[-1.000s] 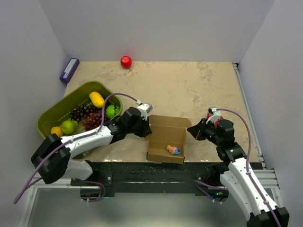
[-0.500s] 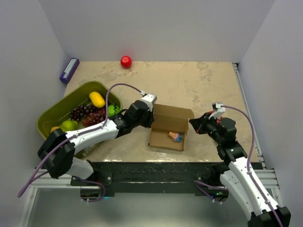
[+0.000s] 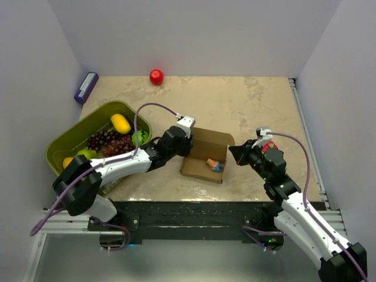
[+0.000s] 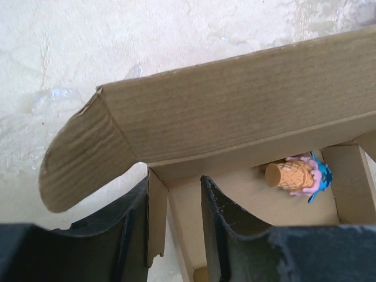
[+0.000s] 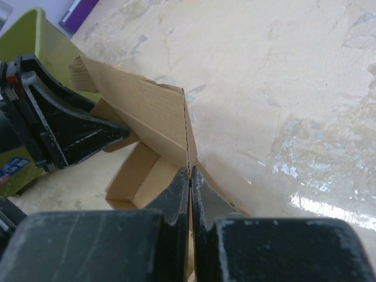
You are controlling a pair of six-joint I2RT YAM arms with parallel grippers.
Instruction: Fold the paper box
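The paper box point(image 3: 202, 154) is brown cardboard, lying open near the table's front middle with its lid point(image 4: 235, 106) tilted up at the back of the tray. A small toy ice-cream cone point(image 4: 296, 175) lies inside. My left gripper point(image 4: 175, 188) straddles the box's left side wall. Its jaws are apart: the wall rests against the left finger point(image 4: 132, 229), and a gap separates it from the right finger point(image 4: 220, 235). At the box's right end, my right gripper point(image 5: 190, 173) is shut on a thin cardboard flap edge point(image 5: 187, 135). The top view shows both grippers, left point(image 3: 187, 144) and right point(image 3: 234, 154), flanking the box.
An olive-green basket point(image 3: 61, 141) of fruit stands at the left, close behind my left arm. A red ball point(image 3: 156, 76) and a purple block point(image 3: 86, 87) lie at the back. A metal rail point(image 3: 305, 129) runs along the table's right edge.
The lid still stands open at the back of the tray, and the box has slid back and slightly left. My left gripper has opened off the side wall. The right gripper stays shut on its flap.
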